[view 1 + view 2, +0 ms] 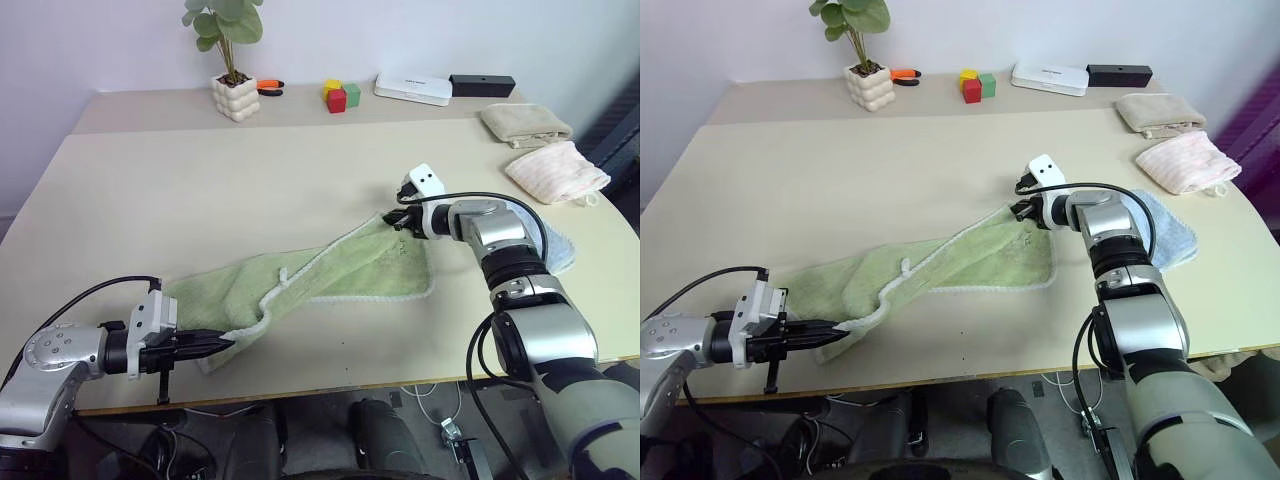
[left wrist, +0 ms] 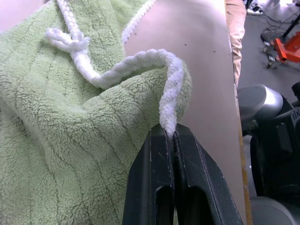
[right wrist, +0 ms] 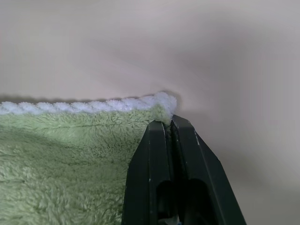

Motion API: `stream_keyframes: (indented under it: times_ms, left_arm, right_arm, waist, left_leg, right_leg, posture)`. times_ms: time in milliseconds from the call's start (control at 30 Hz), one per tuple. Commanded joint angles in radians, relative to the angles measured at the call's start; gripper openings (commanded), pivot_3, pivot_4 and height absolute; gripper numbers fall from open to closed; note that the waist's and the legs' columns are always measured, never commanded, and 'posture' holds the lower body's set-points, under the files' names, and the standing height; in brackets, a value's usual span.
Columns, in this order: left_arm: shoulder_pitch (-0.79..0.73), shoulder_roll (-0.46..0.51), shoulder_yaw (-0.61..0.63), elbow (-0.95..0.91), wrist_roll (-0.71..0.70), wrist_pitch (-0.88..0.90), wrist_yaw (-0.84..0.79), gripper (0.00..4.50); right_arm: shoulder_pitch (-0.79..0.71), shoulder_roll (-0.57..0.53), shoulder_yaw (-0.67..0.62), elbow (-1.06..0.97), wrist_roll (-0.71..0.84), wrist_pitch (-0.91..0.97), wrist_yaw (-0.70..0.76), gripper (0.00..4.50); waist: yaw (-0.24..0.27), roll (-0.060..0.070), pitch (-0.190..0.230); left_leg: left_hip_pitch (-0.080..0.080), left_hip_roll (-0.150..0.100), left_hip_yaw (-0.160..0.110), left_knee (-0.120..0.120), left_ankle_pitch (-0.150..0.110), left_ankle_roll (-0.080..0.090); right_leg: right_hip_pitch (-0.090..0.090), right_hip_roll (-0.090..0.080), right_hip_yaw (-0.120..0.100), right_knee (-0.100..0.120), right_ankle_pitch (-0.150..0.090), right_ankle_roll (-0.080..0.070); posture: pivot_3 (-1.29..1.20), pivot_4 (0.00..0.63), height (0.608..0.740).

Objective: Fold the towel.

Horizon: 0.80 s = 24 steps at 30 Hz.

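The light green towel (image 1: 330, 275) lies stretched across the front of the cream table (image 1: 220, 180), loosely doubled, its whitish edging curling along the fold. My left gripper (image 1: 215, 345) is shut on the towel's near left corner, at the table's front edge; the left wrist view shows the white edging (image 2: 169, 101) pinched between the black fingers (image 2: 159, 178). My right gripper (image 1: 398, 220) is shut on the far right corner of the towel (image 3: 70, 154), with the corner edging (image 3: 161, 101) caught at the fingertips (image 3: 161, 136).
A light blue cloth (image 1: 555, 250) lies under my right forearm. Beige (image 1: 525, 122) and pink (image 1: 556, 172) folded towels sit at the far right. Along the back stand a potted plant (image 1: 233, 85), coloured blocks (image 1: 341, 95), a white box (image 1: 413, 88) and a black box (image 1: 482, 85).
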Motion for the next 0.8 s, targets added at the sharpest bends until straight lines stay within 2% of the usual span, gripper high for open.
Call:
stream_keyframes:
  times_ms: [33,133,233,400,500,667,800]
  left_arm:
    - [-0.035,-0.019,0.066,0.022,-0.064,0.025,0.034,0.00]
    - [-0.099,-0.044,0.119,0.081,-0.104,0.044,0.079,0.00]
    - [-0.202,-0.071,0.154,0.192,-0.083,0.014,0.154,0.00]
    - [-0.436,-0.090,0.146,0.466,0.067,-0.115,0.328,0.00]
    - [-0.537,-0.099,0.142,0.580,0.096,-0.152,0.364,0.00]
    - [-0.714,-0.132,0.072,0.776,0.193,-0.290,0.373,0.00]
    - [-0.987,-0.158,-0.010,1.093,0.323,-0.444,0.395,0.00]
  right_arm:
    - [0.024,-0.023,-0.099,-0.130,0.105,-0.016,0.032,0.03]
    - [0.094,-0.041,-0.171,-0.290,0.194,0.022,0.051,0.03]
    - [0.136,-0.053,-0.249,-0.378,0.259,0.068,0.009,0.03]
    - [0.181,-0.051,-0.344,-0.476,0.357,0.118,-0.048,0.03]
    - [0.209,-0.049,-0.349,-0.519,0.375,0.105,-0.068,0.03]
    - [0.185,-0.017,-0.321,-0.479,0.345,0.019,-0.111,0.03]
    - [0.030,0.041,-0.283,-0.257,0.274,-0.163,-0.172,0.03]
  waist:
    - [0.003,0.001,0.001]
    - [0.006,0.001,0.001]
    - [0.010,0.001,0.001]
    - [0.011,0.000,0.001]
    - [0.007,0.000,0.001]
    - [0.005,0.000,0.001]
    - [0.005,-0.001,0.002]
  left_leg:
    - [0.000,0.000,0.000,0.000,0.000,0.000]
    - [-0.001,0.000,0.000,0.000,0.000,0.000]
    - [0.000,0.000,-0.001,0.001,0.000,0.000]
    - [0.000,-0.001,-0.002,0.001,0.000,0.000]
    - [0.000,-0.001,-0.001,0.001,0.000,0.000]
    - [-0.001,0.000,-0.001,0.001,0.000,0.000]
    - [-0.001,-0.001,-0.001,0.002,0.001,-0.002]
  right_leg:
    - [0.000,0.000,0.000,0.000,0.000,0.001]
    - [0.000,0.000,0.000,0.000,0.001,0.001]
    - [0.001,0.000,-0.001,0.000,0.001,0.001]
    - [0.001,0.000,-0.001,0.000,0.001,0.001]
    - [0.001,0.001,-0.001,0.000,0.001,0.002]
    - [0.001,0.001,-0.001,0.000,0.001,0.002]
    - [0.001,0.002,-0.001,0.001,0.002,0.003]
  posture:
    - [0.00,0.150,0.735]
    - [0.00,0.150,0.735]
    - [0.00,0.150,0.735]
    - [0.00,0.150,0.735]
    - [0.00,0.150,0.735]
    - [0.00,0.150,0.735]
    - [0.00,0.150,0.735]
